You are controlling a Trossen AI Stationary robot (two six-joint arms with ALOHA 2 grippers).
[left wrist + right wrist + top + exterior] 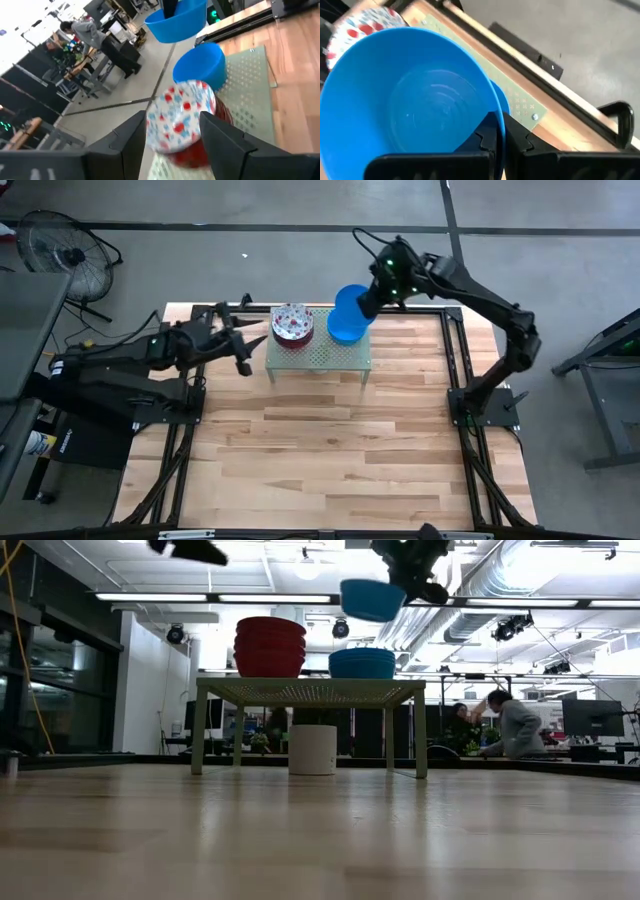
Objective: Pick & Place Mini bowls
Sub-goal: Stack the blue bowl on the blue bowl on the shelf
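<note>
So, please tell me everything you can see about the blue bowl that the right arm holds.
The blue bowl is small, round and shallow, solid bright blue, smooth and glossy like plastic, and empty. The right claw is shut on its rim, one finger inside and one outside. It hangs tilted in the air above the stack of blue bowls on the green rack, touching neither. The left claw moves, part open, near the floral bowls.

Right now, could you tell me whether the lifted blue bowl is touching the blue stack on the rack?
Apart. In the low view, the lifted blue bowl hangs with open background above the blue stack.
</note>
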